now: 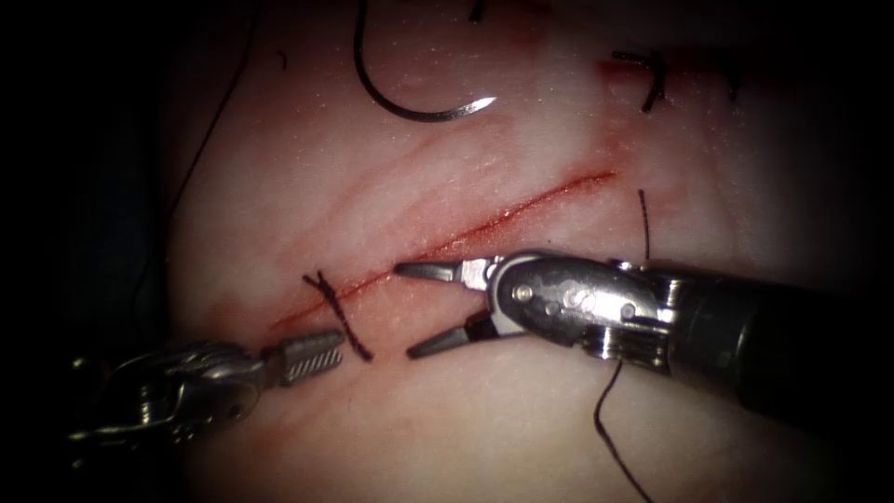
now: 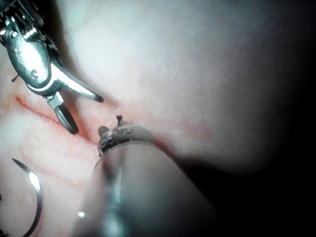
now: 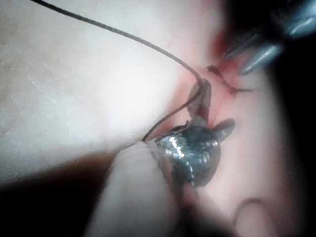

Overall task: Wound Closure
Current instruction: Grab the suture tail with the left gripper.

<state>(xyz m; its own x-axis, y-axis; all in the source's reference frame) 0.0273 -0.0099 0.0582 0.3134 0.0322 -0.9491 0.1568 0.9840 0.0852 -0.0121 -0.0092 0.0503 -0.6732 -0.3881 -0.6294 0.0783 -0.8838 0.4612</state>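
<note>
Across the tissue point(image 1: 521, 130) a thin red cut point(image 1: 484, 224) runs slantwise, from lower left up to the right. Over its lower left end lies a knotted stitch point(image 1: 337, 312) of dark thread, its two ends sticking out on either side.

From the right comes the right tool point(image 1: 419, 312), jaws spread wide and holding nothing; one jaw tip lies at the cut line, the other below it, on the near side. A loose thread point(image 1: 610, 424) curls out from under its shaft, where its upper part is hidden; a short piece also rises behind the shaft.

From the lower left comes the left tool point(image 1: 326, 352), its ribbed tip just beside the lower end of the stitch. Its jaws look slightly open, and no thread can be made out between them. Much of its body sits in shadow.

Above the cut, well apart from both tools, the needle point(image 1: 410, 102) lies free on the tissue surface, its point to the right; its other end runs off the top edge. In the left wrist view the needle point(image 2: 33, 190) shows again, partly cut off.

Further stitches point(image 1: 652, 79) at the upper right are dim and hard to read.
</note>
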